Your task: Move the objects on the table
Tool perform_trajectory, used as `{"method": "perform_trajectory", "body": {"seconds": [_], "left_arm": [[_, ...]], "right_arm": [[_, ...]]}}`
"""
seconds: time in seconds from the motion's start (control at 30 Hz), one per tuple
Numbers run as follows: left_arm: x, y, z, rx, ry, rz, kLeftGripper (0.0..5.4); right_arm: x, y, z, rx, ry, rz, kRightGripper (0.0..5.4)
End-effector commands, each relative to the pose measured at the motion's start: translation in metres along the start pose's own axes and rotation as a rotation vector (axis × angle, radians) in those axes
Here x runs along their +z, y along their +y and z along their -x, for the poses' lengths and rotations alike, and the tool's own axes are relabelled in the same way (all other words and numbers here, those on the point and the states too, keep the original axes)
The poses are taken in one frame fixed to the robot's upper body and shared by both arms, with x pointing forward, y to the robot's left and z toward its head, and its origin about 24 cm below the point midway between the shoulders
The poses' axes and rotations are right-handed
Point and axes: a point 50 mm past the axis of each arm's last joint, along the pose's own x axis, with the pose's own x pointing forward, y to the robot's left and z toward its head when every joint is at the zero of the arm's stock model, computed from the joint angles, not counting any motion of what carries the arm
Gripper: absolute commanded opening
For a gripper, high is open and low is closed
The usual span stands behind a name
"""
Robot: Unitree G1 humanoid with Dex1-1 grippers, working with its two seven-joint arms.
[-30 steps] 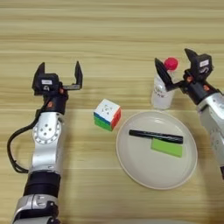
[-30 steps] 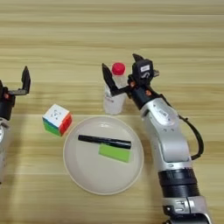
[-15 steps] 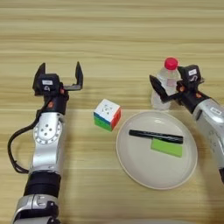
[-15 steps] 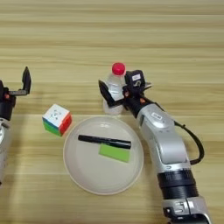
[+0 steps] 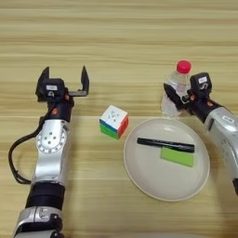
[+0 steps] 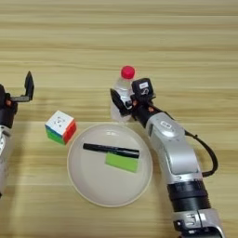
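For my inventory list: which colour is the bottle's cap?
Red; the bottle cap shows best in the left eye view.

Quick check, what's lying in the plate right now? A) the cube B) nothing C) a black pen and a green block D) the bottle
C: a black pen and a green block lie inside the plate; the cube sits on the table left of it and the bottle stands just behind its rim.
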Motion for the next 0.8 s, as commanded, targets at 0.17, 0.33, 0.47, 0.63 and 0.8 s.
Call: {"method": "perform_trajectory", "body": {"seconds": [0.17, 0.33, 0.47, 0.63, 0.8], "left_arm": [[-0.001, -0.003, -0.001, -0.012, 0.006, -0.006, 5.40], [-0.002, -0.004, -0.001, -0.017, 0.006, -0.006, 5.40], [-0.001, -0.005, -0.001, -0.023, 0.004, -0.004, 5.40], [-0.001, -0.007, 0.000, -0.030, 0.003, -0.003, 5.40], [-0.003, -0.010, 0.002, -0.041, 0.008, -0.001, 5.40]], "right_arm": [[0.008, -0.004, -0.001, 0.000, -0.027, 0.020, 3.26], [0.018, -0.006, 0.000, 0.007, -0.060, 0.034, 3.25], [0.028, -0.007, 0.000, 0.020, -0.093, 0.051, 3.25], [0.042, -0.007, 0.002, 0.043, -0.136, 0.069, 3.23], [0.052, -0.005, 0.005, 0.072, -0.175, 0.091, 3.23]]}}
